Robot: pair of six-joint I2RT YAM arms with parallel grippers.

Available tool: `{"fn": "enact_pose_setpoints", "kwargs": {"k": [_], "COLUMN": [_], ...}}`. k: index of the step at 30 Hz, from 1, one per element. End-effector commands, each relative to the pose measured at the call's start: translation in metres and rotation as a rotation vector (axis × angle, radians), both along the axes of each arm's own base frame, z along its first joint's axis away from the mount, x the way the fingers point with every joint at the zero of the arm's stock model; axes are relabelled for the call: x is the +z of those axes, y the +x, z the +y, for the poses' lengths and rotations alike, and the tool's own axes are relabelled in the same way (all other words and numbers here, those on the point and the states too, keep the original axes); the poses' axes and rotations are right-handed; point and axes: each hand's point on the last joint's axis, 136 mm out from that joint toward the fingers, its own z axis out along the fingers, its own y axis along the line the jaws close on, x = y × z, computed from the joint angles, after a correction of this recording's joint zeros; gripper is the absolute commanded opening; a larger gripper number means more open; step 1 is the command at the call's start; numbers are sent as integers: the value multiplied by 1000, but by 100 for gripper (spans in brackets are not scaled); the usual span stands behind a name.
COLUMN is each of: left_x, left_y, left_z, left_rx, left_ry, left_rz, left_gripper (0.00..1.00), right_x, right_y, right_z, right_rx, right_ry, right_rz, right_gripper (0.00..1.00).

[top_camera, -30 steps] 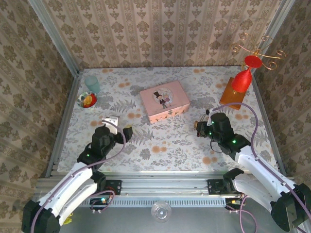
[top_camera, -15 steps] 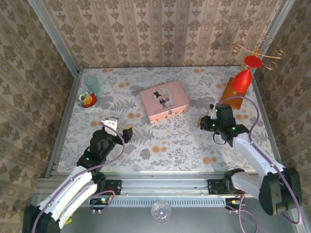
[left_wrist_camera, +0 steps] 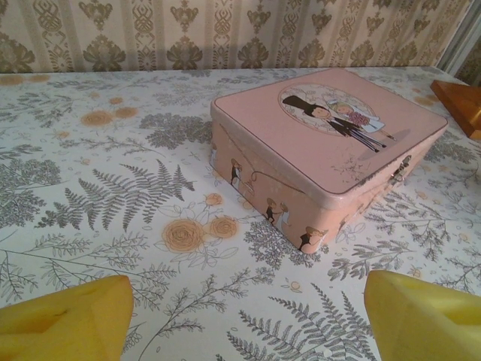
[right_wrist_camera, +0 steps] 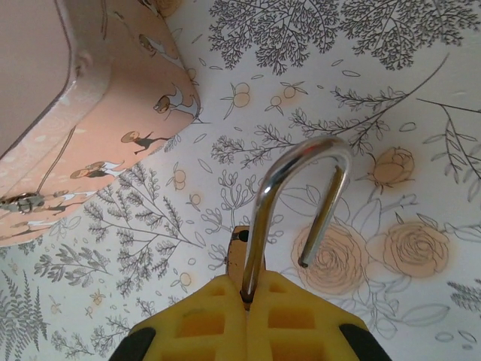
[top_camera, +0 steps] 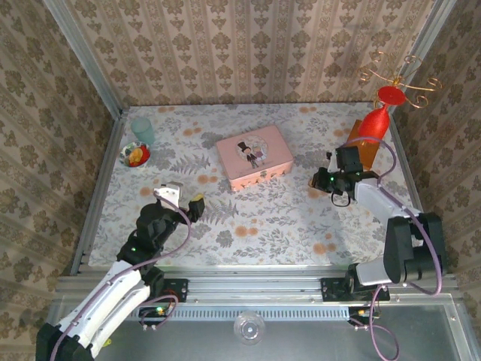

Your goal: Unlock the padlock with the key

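The pink tin [top_camera: 255,156] lies in the middle of the counter [top_camera: 263,226] with its lid closed, so I cannot see what is inside. At the far left stands a small glass bowl [top_camera: 135,155] with something orange and red in it. Just behind the bowl is a teal cup [top_camera: 141,129].

The counter carries a cloth with ferns and flowers, and patterned wallpaper closes the room on three sides.

My right hand [right_wrist_camera: 248,308] is pressed together on the padlock [right_wrist_camera: 258,226]. The silver shackle stands up from between the yellow tips, and one end of it hangs free of the body. This hand is to the right of the tin, near the orange box [top_camera: 367,150]. My left hand [top_camera: 183,197] has its fingers [left_wrist_camera: 64,320] wide apart, holds nothing, and faces the tin from the near side.

Compared to one second ago, the right hand has gone further back toward the orange box, and the left hand has barely moved. The tin, bowl and cup stay in place.
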Motion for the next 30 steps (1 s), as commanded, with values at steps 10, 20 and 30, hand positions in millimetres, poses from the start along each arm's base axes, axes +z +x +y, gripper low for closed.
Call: {"fn": "enact_pose_setpoints", "kwargs": {"k": [10, 20, 30], "left_x": [1, 0, -1], "left_y": [-3, -2, -2], "left_z": [-7, -5, -4], "left_rx": [-51, -39, -33], "left_ry": [-2, 3, 10], "left_rz": [-20, -19, -17], "left_gripper": [81, 81, 82], "right_x": [-31, -57, -54], "right_y": [2, -7, -10], "right_z": [-8, -24, -30], "right_rx": [4, -48, -58], "right_ry": [14, -46, -83], "right_rz": [143, 253, 262], "right_gripper": [0, 0, 18]}}
